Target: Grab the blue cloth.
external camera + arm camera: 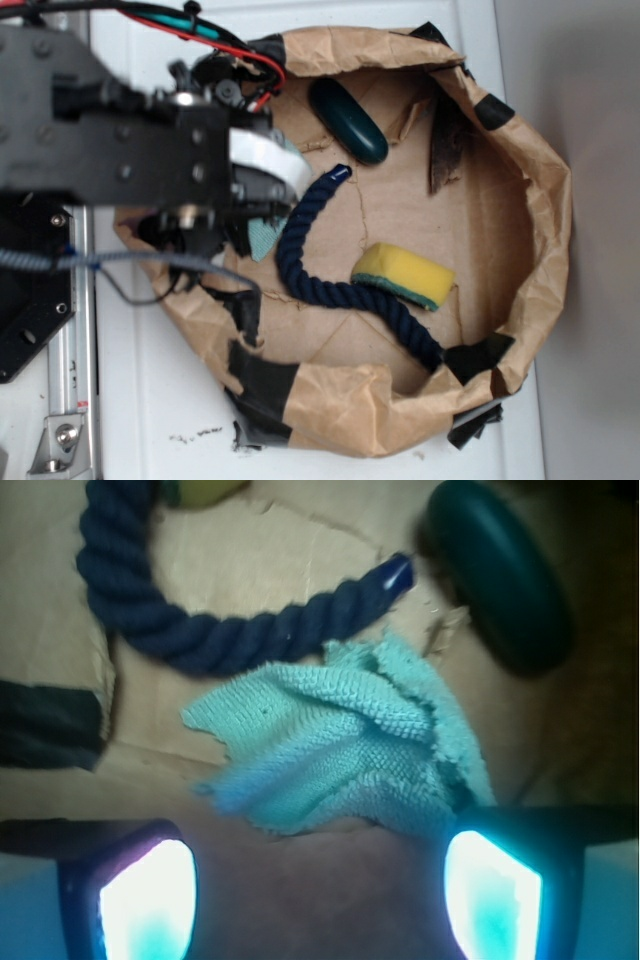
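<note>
Brown paper bin point(545, 190) on white table point(160, 400), spread-open gripper point(320, 880) above blue cloth point(340, 750).

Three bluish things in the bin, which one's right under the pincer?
The cloth, pale aqua and knitted, between the open pincer fingers. The rope and teal case lie beyond.

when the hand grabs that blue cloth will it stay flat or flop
The blue cloth will probably flop: it is a thin knit already lying in folds. It looks light, so it should lift easily. Its frayed edges may drag on the rope lying against it.
</note>
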{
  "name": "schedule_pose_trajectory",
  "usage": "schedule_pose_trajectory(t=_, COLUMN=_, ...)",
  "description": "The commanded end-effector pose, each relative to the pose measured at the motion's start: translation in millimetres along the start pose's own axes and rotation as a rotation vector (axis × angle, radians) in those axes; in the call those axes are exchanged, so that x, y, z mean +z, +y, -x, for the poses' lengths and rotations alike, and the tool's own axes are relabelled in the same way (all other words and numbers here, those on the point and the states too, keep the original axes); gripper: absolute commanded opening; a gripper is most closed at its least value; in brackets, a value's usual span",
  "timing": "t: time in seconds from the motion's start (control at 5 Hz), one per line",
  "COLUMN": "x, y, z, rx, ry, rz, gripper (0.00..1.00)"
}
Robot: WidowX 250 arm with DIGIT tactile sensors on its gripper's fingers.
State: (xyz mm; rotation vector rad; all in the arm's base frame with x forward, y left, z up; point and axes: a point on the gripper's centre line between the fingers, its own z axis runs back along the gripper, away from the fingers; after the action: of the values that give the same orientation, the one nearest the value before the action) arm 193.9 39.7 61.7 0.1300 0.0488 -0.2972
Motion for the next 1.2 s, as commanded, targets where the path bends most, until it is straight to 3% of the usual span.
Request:
schedule_pose_trajectory(t=0.0, x=-27, y=29, z=-31, rx=0.033, ry=0.039, rz=0.012, gripper=1.0)
schedule_pose_trajectory(t=0.6, x=-58, y=35, z=-50, rx=0.047, ry=0.088, rz=0.008, gripper=1.0)
schedule_pose_trajectory(t=0.8, x=-61, y=39, z=-51, rx=0.083, ry=0.079, rz=0.01, gripper=0.0)
schedule_pose_trajectory(t=1.0, x=-56, y=38, z=-49, rx=0.078, ry=0.062, rz=0.002, gripper=0.0)
